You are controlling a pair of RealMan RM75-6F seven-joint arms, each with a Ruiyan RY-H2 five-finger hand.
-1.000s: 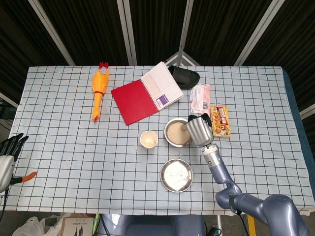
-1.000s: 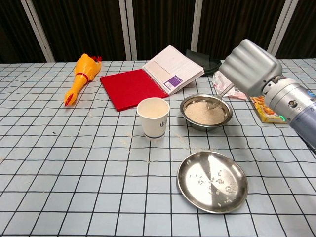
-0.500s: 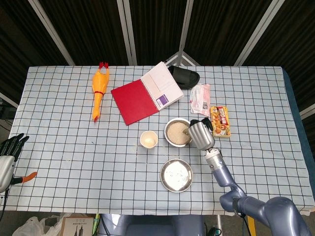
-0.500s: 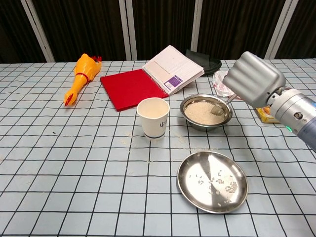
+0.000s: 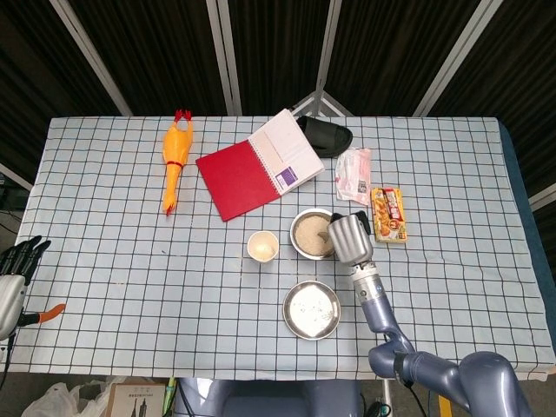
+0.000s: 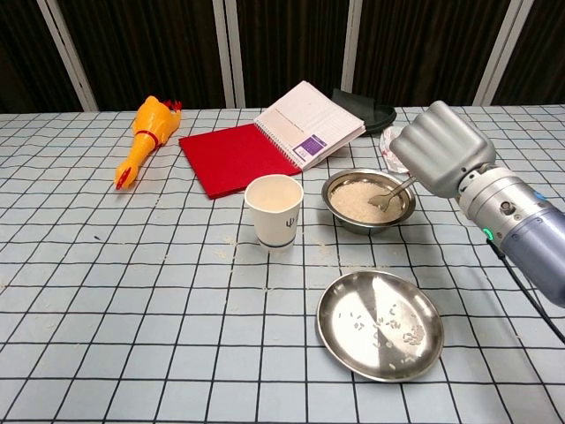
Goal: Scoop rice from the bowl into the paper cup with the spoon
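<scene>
A metal bowl full of rice stands right of the white paper cup. My right hand sits at the bowl's right rim, fingers curled around a metal spoon. The spoon's head rests in the rice near the bowl's right side. My left hand shows only in the head view, at the table's far left edge, fingers spread, holding nothing.
An empty steel plate with a few rice grains lies in front of the bowl. A red notebook, rubber chicken, black slipper, snack packet and candy box lie beyond.
My right hand moved down and slightly left at the bowl's rim, and the spoon's head shifted within the rice. The left hand stayed still.
</scene>
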